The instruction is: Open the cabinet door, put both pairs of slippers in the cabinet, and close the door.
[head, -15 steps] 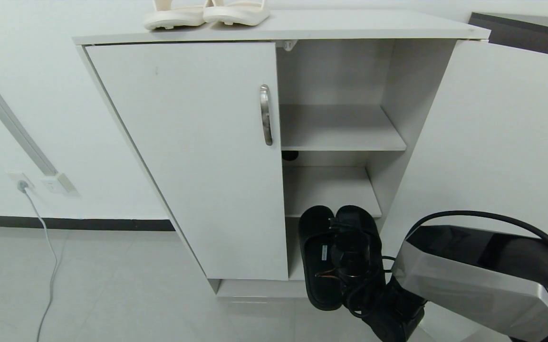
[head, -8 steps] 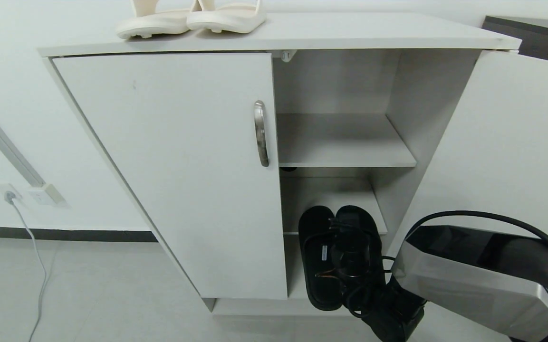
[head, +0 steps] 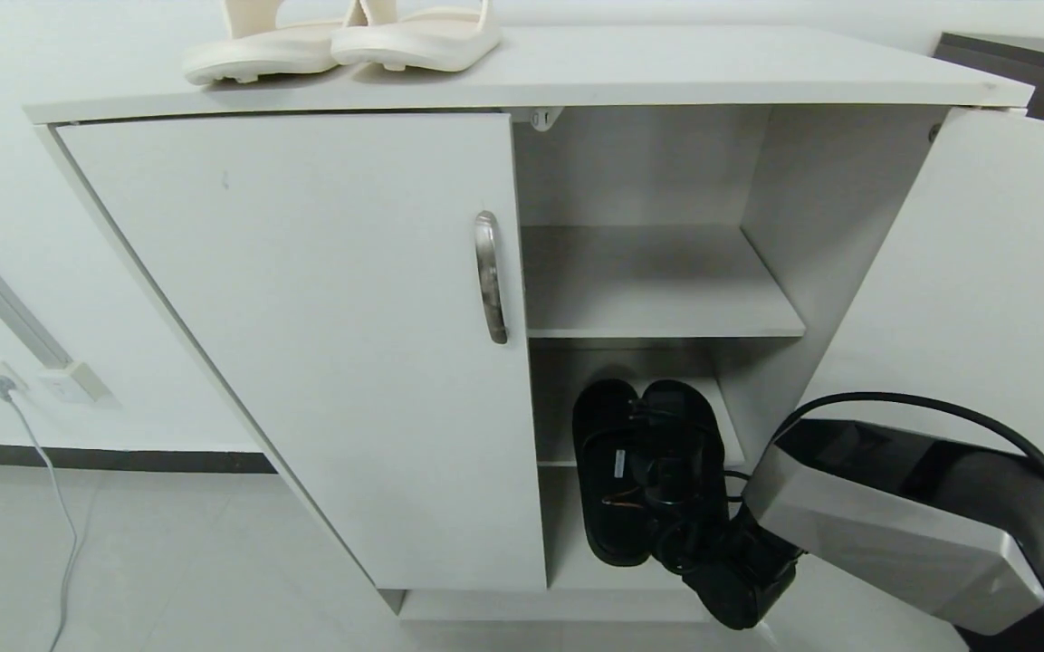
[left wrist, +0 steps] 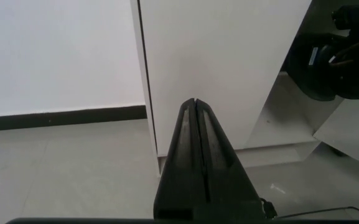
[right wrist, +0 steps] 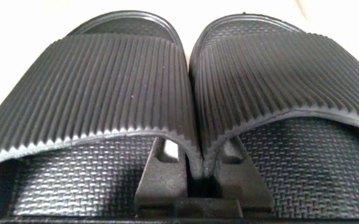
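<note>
1. At the right half of the white cabinet (head: 712, 63), you have the right door (head: 965, 272) swung wide open, so the first step looks done. The left door (head: 304, 317) is shut, with its metal handle (head: 488, 276) at the inner edge.
2. In front of that opening, your right gripper (right wrist: 195, 165) holds the black slippers (head: 644, 471) as a pair. Its two fingers are closed tight on the inner edges of the straps where the two slippers meet.
3. The black pair hangs toes upward, sole to the cabinet's front. The toes sit level with the lower shelf (head: 730, 435) and the heels lie over the bottom compartment (head: 567, 561). You cannot tell from here whether the toes have crossed the shelf's front edge, so count this pair as carried but not yet placed.
4. The upper shelf (head: 657, 290) is bare and lies above the black pair.
5. On top of the cabinet, near its left end, the cream slippers (head: 340, 45) rest side by side, untouched. This second pair is yet to be moved inside.
6. Your left gripper (left wrist: 195, 106) has its fingers pressed together with nothing between them. It hangs low above the floor, facing the shut left door.
7. By this reckoning you are less than halfway through. Left to do: set the black pair down, bring the cream pair in, and close the right door.
</note>
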